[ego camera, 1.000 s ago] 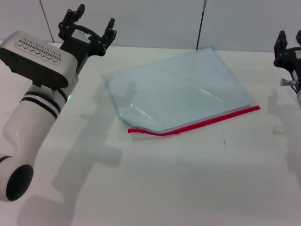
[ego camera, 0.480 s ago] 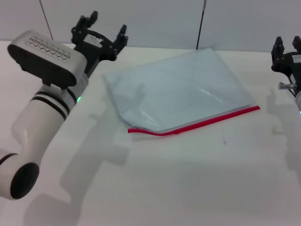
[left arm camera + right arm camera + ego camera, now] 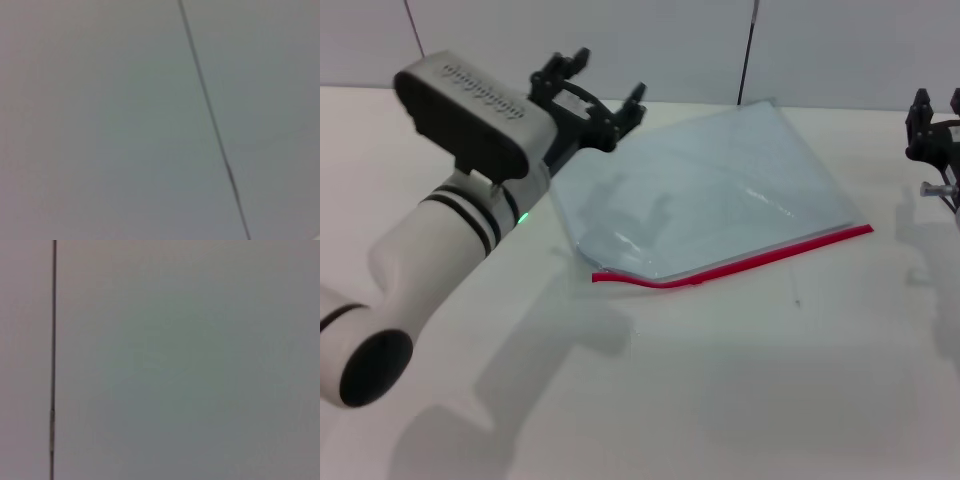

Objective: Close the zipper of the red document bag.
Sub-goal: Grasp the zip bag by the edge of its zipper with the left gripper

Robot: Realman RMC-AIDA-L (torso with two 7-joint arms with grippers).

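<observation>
The red document bag, a flat translucent pale blue pouch, lies on the white table in the head view. Its zipper is a thin red strip along the near edge, curling up slightly at its left end. My left gripper hovers open above the bag's far left corner, with nothing between its fingers. At the far right edge, my right gripper stands apart from the bag. Both wrist views show only a plain grey wall with a dark seam.
The white table stretches wide in front of the bag. A grey wall with a dark vertical seam stands behind the table. My left arm's white forearm crosses the left side.
My left arm has swung to the right, bringing its gripper from the far left of the table to above the bag's far left corner. The right gripper barely shifted. The bag lies unchanged.
</observation>
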